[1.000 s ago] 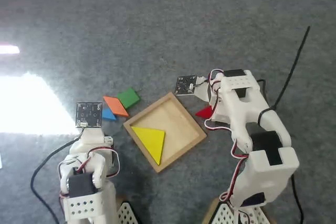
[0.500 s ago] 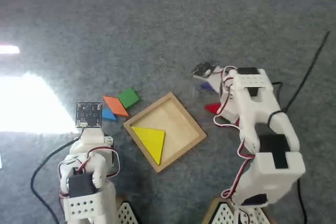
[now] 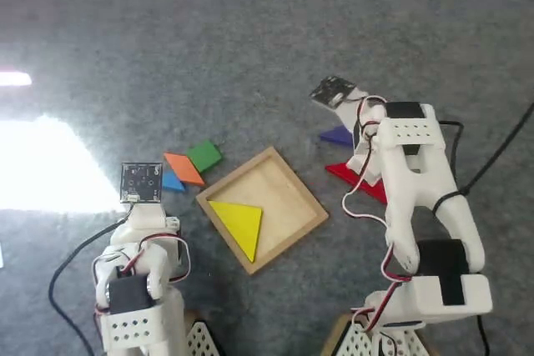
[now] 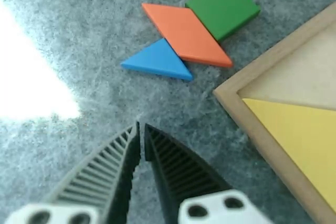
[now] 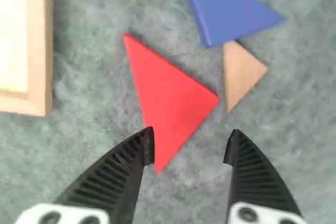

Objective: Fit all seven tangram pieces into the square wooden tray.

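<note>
The square wooden tray (image 3: pixel 284 174) lies tilted at mid-table with a yellow triangle (image 3: pixel 239 224) inside it. Left of the tray an orange parallelogram (image 3: pixel 183 168), a green square (image 3: pixel 204 155) and a small blue triangle (image 3: pixel 173 181) lie together. My left gripper (image 4: pixel 140 129) is shut and empty, a little short of the blue triangle (image 4: pixel 157 61). Right of the tray lie a red triangle (image 3: pixel 359 179) and a dark blue triangle (image 3: pixel 337 135). My right gripper (image 5: pixel 190 148) is open above the near corner of the red triangle (image 5: pixel 168 98). A small wood-coloured triangle (image 5: pixel 239 72) lies beside it.
The table is covered in grey carpet-like cloth. A bright glare patch (image 3: pixel 46 164) lies at the left. A black cable (image 3: pixel 501 147) trails from the right arm. The tray's rim (image 5: pixel 39 40) lies a short way from the red triangle.
The right arm has swung away from the tray to the right and farther back, uncovering the red and dark blue triangles. The left arm has kept still.
</note>
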